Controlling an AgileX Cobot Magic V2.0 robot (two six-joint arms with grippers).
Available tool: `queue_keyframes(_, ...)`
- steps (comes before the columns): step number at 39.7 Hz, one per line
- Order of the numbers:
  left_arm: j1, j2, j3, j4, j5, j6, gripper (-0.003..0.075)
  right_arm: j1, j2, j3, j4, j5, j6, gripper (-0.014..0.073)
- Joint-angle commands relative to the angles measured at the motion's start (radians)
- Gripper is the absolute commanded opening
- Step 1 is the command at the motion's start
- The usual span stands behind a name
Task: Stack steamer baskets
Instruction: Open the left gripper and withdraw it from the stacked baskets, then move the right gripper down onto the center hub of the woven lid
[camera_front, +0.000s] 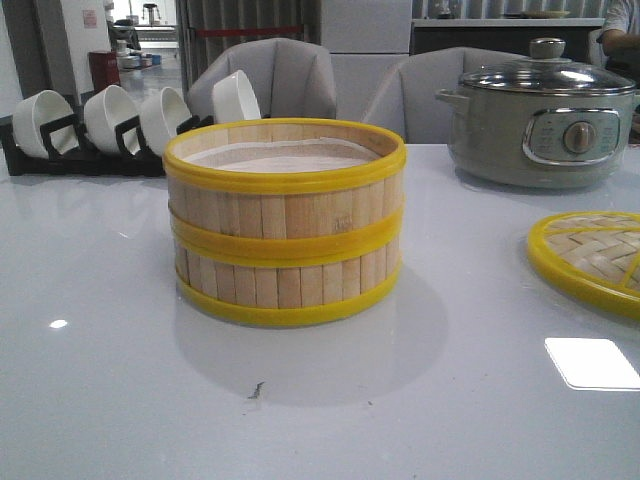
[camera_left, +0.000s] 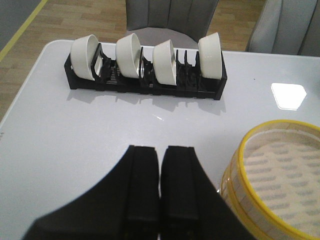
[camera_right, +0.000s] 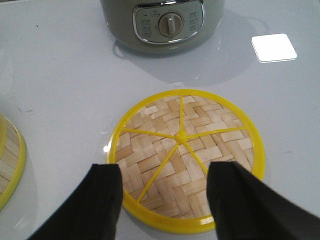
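- Honestly nothing here is actually readable.
- The grey electric pot (camera_right: 161, 22) has a control panel (camera_right: 168, 22) with tiny markings around its dial (camera_right: 171, 23), way too small and blurry to make out.
- Same panel in the front view (camera_front: 572, 136), just smudges.
- The upper steamer basket (camera_front: 285, 175) has a faint dark stamp on one slat (camera_front: 343, 222), can't read it.
- A red-and-white sign (camera_front: 90, 18) on the back wall is illegible.

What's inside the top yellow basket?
Inside the top steamer basket lies a pale liner with faint printed rows, and no food on the part that shows. The bottom steamer basket is covered by the top one, so its inside cannot be seen.
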Motion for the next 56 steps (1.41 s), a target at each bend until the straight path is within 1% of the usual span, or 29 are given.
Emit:
queue_keyframes(1,0.002,-0.116,0.148,-0.007,-0.188,-0.01,0.0085,0.003,-0.012,-0.041,0.008,-0.085,-0.002,0.0487)
queue_keyframes(6,0.002,-0.212,0.365,-0.007,-0.322,-0.01,0.0085,0.003,-0.012,-0.041,0.057,-0.09,-0.002,0.0487)
queue_keyframes(9,0.002,-0.241,0.467,-0.007,-0.392,-0.01,0.0085,0.003,-0.012,-0.041,0.083,-0.095,-0.002,0.0487)
queue_keyframes(16,0.002,-0.27,0.625,-0.029,-0.515,-0.01,0.0085,0.003,-0.012,-0.041,0.085,-0.107,-0.002,0.0487)
queue_keyframes(23,0.002,-0.27,0.686,-0.034,-0.554,-0.01,0.0085,0.003,-0.01,-0.041,0.085,-0.11,-0.002,0.0487)
queue_keyframes(36,0.002,-0.263,0.686,-0.034,-0.557,-0.01,0.0085,0.003,0.027,-0.041,0.085,-0.095,-0.002,0.0479)
queue_keyframes(38,0.002,-0.263,0.686,-0.034,-0.557,-0.01,0.0085,0.003,0.032,-0.041,0.085,-0.094,-0.002,0.0443)
queue_keyframes(41,0.002,-0.263,0.686,-0.034,-0.557,-0.01,0.0085,0.003,0.038,-0.041,0.085,-0.089,-0.002,0.0328)
queue_keyframes(43,0.002,-0.263,0.686,-0.034,-0.559,-0.01,0.0085,0.003,0.038,-0.041,0.085,-0.082,-0.002,0.0219)
queue_keyframes(44,0.002,-0.263,0.686,-0.034,-0.561,-0.01,0.0085,0.003,0.038,-0.041,0.085,-0.079,-0.002,0.0146)
queue_keyframes(46,0.002,-0.263,0.686,-0.034,-0.56,-0.01,0.0085,0.003,0.038,-0.041,0.085,-0.074,-0.002,0.003)
queue_keyframes(47,0.002,-0.263,0.686,-0.034,-0.56,-0.01,0.0085,0.003,0.038,-0.041,0.085,-0.074,-0.002,0.0061)
queue_keyframes(49,0.002,-0.263,0.686,-0.034,-0.56,-0.01,0.0085,0.003,0.038,-0.041,0.085,-0.073,-0.002,0.008)
queue_keyframes(53,0.002,-0.263,0.686,-0.034,-0.561,-0.01,0.0085,0.003,0.038,-0.041,0.085,-0.058,-0.002,0.0056)
queue_keyframes(56,0.002,-0.263,0.686,-0.034,-0.561,-0.01,0.0085,0.003,0.038,-0.041,0.085,-0.039,-0.002,0.0057)
